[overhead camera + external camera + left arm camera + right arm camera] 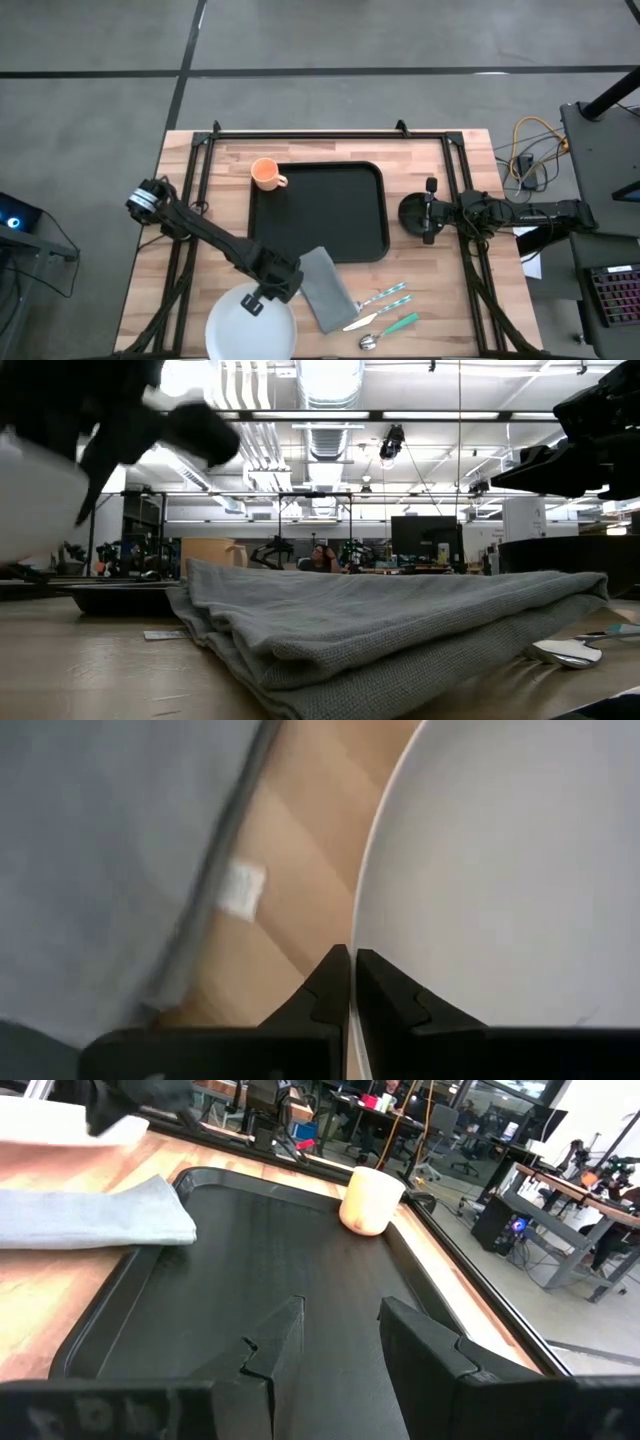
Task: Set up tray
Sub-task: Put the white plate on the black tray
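High view: tray (pixel 330 215) mid-desk; left pincer (pixel 262 296) at plate (pixel 250 325) rim.
Left wrist: fingers (pixel 325 990) pinched on plate edge. Lift level, clear napkin (pixel 100 870).
Right wrist: right pincer (pixel 340 1342) part open, empty, beside tray.

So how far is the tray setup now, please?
Nearly nothing is done: the large black rectangular tray holds only the small orange cup at its corner. In hand: the left gripper is shut on the round white plate. The grey folded napkin and cutlery remain outside.
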